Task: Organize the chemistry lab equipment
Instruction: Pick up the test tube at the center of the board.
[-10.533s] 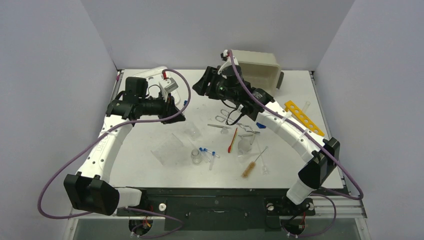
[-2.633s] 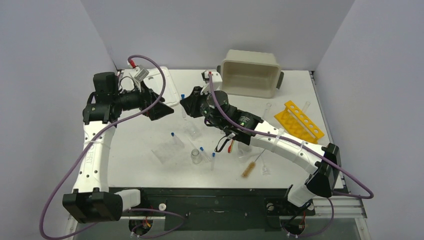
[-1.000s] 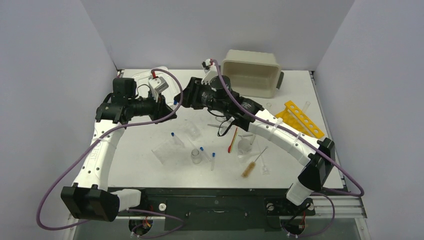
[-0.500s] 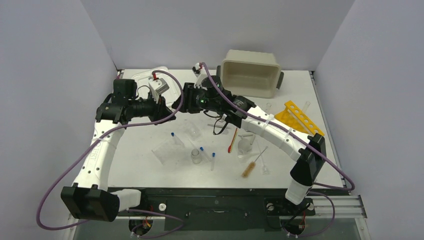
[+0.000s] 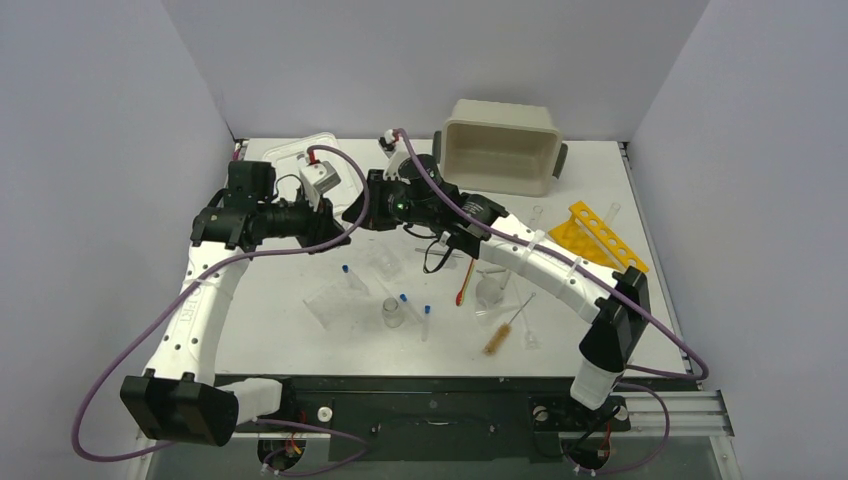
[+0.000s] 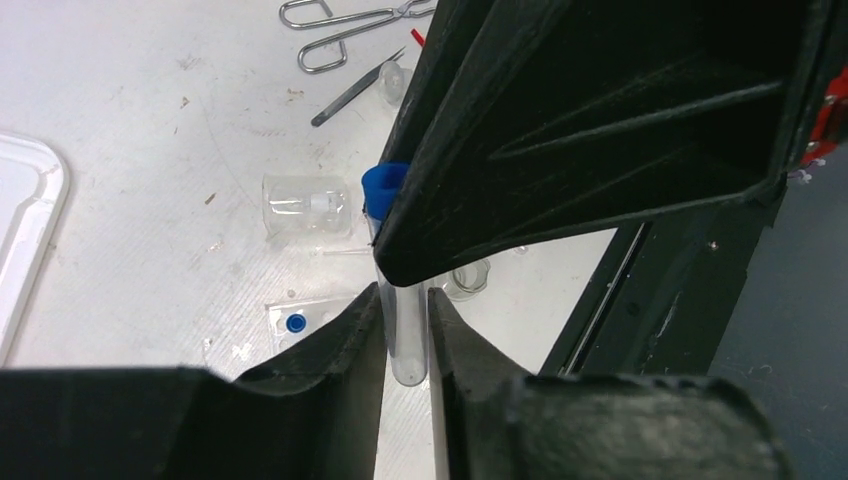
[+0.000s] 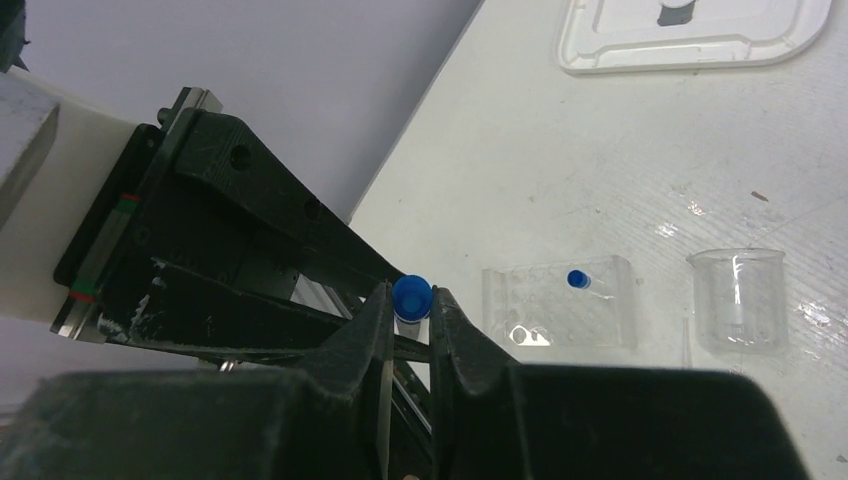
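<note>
A clear blue-capped tube (image 6: pixel 400 335) is held above the table's left middle by both grippers. My left gripper (image 6: pixel 404 322) is shut on the tube's lower body. My right gripper (image 7: pixel 410 305) is shut on its blue cap (image 7: pixel 411 296). In the top view the left gripper (image 5: pixel 333 226) and right gripper (image 5: pixel 354 213) meet tip to tip. A clear rack (image 5: pixel 338 292) with one blue-capped tube stands below them. A beaker (image 5: pixel 385 262), a vial (image 5: pixel 393 315), loose blue-capped tubes (image 5: pixel 412 304), a green-and-red spatula (image 5: pixel 465 282) and a brush (image 5: pixel 498 335) lie on the table.
The beige tub (image 5: pixel 500 145) stands at the back, right of centre. A white lid (image 5: pixel 300 152) lies at the back left. A yellow tube rack (image 5: pixel 605 238) sits at the right. Metal forceps (image 6: pixel 350 18) and tweezers (image 6: pixel 355 92) lie under the right arm.
My right gripper has moved left to my left gripper and now grips the cap end of the tube. The left arm has hardly moved.
</note>
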Motion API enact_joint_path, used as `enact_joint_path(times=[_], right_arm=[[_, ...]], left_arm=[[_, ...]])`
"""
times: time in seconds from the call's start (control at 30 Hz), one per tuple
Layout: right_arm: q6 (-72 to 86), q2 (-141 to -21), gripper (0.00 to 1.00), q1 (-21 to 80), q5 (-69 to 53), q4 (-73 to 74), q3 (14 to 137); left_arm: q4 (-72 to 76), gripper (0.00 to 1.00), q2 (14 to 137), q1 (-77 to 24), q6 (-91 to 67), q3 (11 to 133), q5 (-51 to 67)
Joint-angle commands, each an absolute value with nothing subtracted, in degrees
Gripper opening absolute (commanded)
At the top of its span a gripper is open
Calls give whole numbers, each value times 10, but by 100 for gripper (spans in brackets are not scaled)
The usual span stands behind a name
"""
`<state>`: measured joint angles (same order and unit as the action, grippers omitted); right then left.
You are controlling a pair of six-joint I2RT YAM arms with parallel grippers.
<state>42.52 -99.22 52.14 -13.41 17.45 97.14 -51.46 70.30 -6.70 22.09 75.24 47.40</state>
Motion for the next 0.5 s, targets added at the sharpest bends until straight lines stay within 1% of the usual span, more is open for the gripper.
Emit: enact_joint_path(times=[0.0, 0.03, 0.07, 0.1, 0.2, 0.3, 0.33, 0.37, 0.4, 0.47], right_arm=[[416, -980, 0, 521, -108, 162, 953], [410, -979, 0, 521, -104, 168, 949], [406, -975, 0, 521, -98, 171, 944], [401, -972, 0, 521, -95, 174, 941], [386, -966, 0, 521, -79, 180, 925], [376, -966, 0, 522, -70, 184, 916], [370, -967, 0, 522, -68, 186, 912], [367, -970, 0, 522, -65, 187, 912], [360, -972, 0, 523, -62, 190, 911], [348, -979, 0, 529, -51, 194, 914]], left_arm=[[-513, 27, 701, -70, 225, 764, 477], [-514, 40, 703, -70, 219, 767, 474], [-515, 46, 708, -69, 216, 769, 473], [-515, 59, 710, -66, 209, 771, 470], [-497, 79, 705, -52, 195, 764, 472], [-492, 89, 701, -30, 193, 760, 471], [-498, 98, 703, -24, 195, 762, 471], [-505, 99, 705, -12, 203, 764, 471], [-522, 97, 711, -8, 210, 771, 471], [-554, 97, 726, 25, 232, 785, 471]])
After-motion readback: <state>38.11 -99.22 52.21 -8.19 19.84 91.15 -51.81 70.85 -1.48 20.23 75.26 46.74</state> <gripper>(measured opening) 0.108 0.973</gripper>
